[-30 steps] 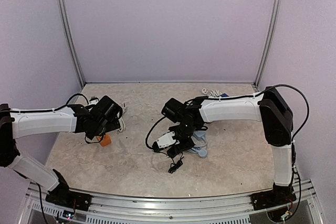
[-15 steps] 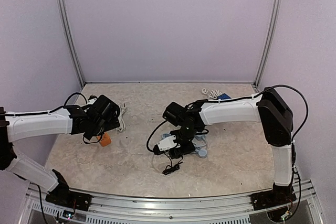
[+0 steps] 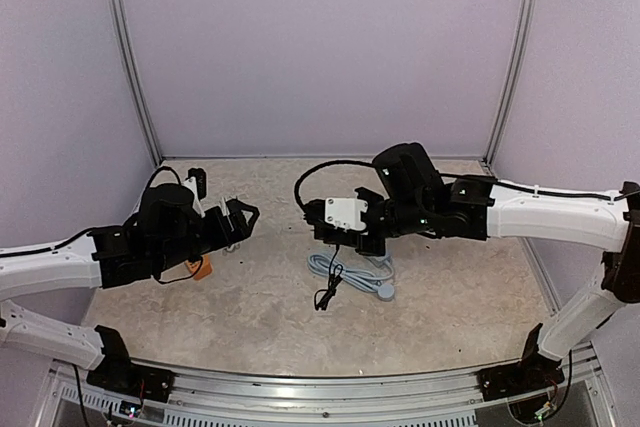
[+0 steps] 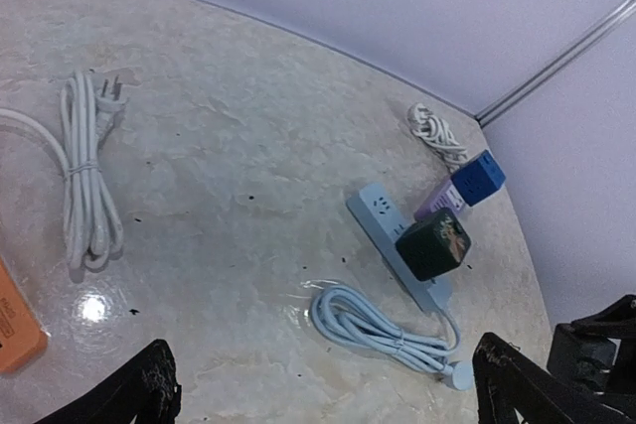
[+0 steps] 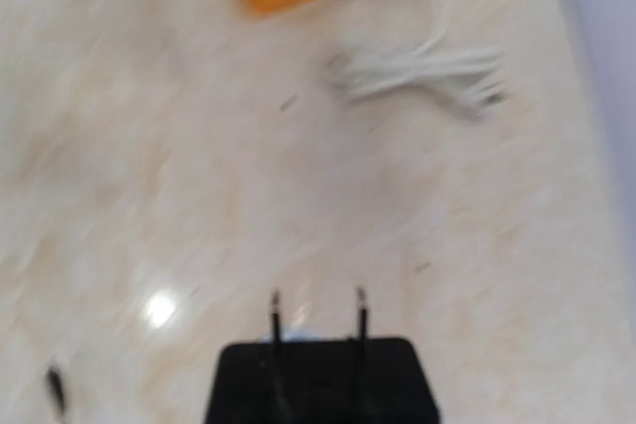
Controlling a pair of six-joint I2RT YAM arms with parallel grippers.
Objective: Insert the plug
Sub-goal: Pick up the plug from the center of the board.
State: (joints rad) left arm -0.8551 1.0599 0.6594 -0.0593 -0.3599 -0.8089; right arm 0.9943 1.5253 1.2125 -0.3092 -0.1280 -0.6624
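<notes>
Counts: 1 power strip (image 4: 370, 208), 1 grey coiled lead (image 4: 368, 320), 1 orange block (image 3: 203, 267), 2 white cord bundles, 3 adapters, 1 plug (image 3: 345, 214).

- Coiled lead lies just on the near side of the strip. The orange block is well left of it.
- Left gripper (image 3: 240, 215) is well left of the strip. Fingers are spread wide, empty, touching nothing.
- Right gripper (image 3: 365, 229) is clamped on the plug, which is off the table above the strip area. Two prongs are exposed and its black cable hangs down.
- First bundle (image 4: 84, 186) is well left of the strip.
- Black adapter (image 4: 434, 243) sits on the strip. Purple (image 4: 439, 200) and blue (image 4: 479, 176) are just beyond it.
- Second bundle (image 4: 432, 128) is farthest.
</notes>
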